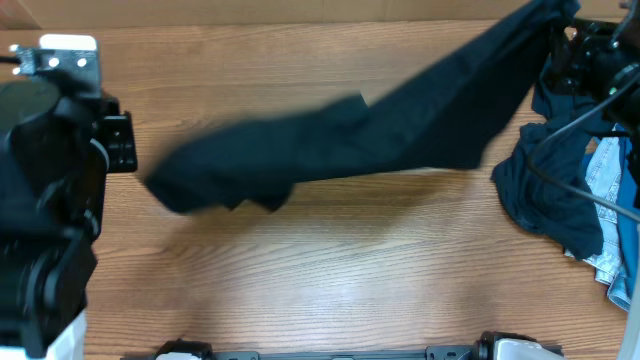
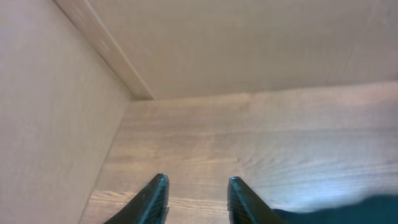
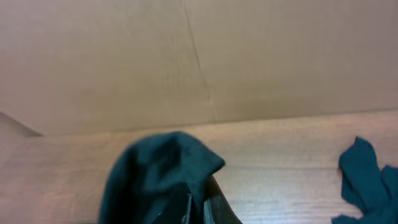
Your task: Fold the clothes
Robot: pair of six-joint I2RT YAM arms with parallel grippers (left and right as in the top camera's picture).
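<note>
Spreading step: right gripper clamps the navy T-shirt by its raised end, left gripper stands parted and empty; next, left should grasp the low end.

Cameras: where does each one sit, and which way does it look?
Overhead: above the table, looking down on the T-shirt; left arm and right arm show at the edges.
Left wrist: on the left arm, facing the cardboard wall; the open left end effector shows.
Right wrist: on the right arm, facing the wall; the right end effector pinches the T-shirt.
Shared: overhead and right wrist both show the T-shirt.
</note>
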